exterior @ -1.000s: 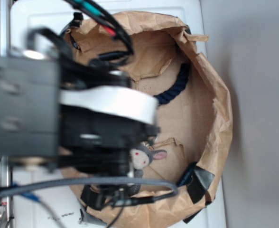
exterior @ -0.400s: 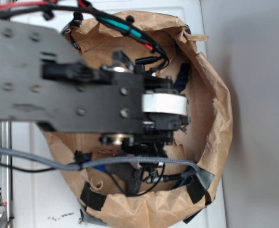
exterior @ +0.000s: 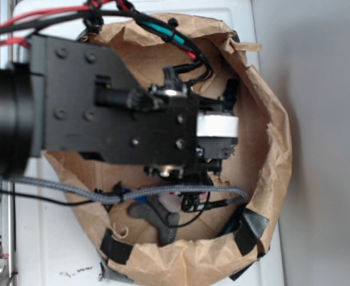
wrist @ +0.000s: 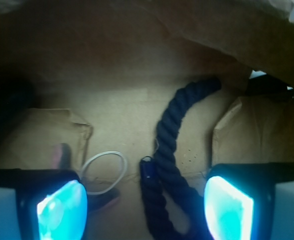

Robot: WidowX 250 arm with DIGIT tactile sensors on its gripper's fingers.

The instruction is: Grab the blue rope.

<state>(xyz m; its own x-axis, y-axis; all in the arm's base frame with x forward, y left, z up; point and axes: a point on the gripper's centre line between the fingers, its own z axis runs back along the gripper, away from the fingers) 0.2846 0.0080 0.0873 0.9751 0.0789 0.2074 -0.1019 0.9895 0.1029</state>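
Wrist view first: the gripper (wrist: 146,212) is spread wide, its two glowing cyan pads (wrist: 62,210) sitting at the lower corners with a broad gap between them. And right in that gap lies the blue rope (wrist: 169,165), thick, dark navy and twisted. It comes up from the bottom edge between the pads, closer to the right-hand pad than the left, then curves ahead of the pincer and bends off to the right at its far end. No pad touches it as far as the picture shows, though the lower part is dim and hard to judge. A thin white loop (wrist: 104,170) sits nearer the left-hand pad, beside the rope but apart from it.

From the exterior view the arm covers nearly everything; only a sliver of dark rope (exterior: 231,95) peeks out past the gripper's far side, against the crumpled brown paper bag (exterior: 270,137) that walls the whole scene. A grey braided cable (exterior: 163,192) sweeps across below the arm, right by the pincer.
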